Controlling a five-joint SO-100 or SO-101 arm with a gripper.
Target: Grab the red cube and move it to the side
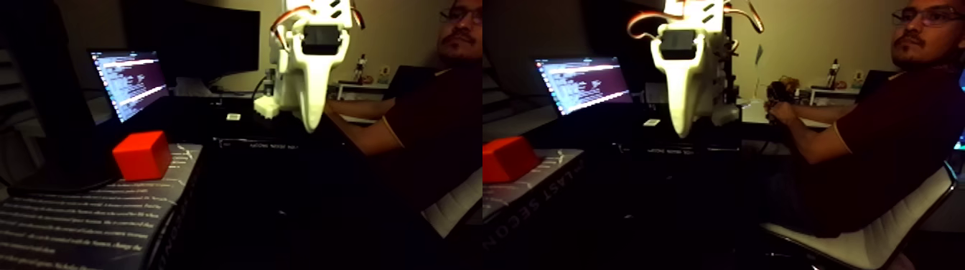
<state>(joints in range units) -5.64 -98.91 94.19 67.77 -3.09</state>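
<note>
Nearest the camera lay a book (93,215), and the red cube (142,155) sat on its far end. At about two o'clock from the cube, well apart, hung the white claw (310,123), empty; whether spread or closed, I could not tell.

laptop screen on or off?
On. The laptop screen glows with lines of text in the dim room, behind the red cube and left of the gripper.
</note>
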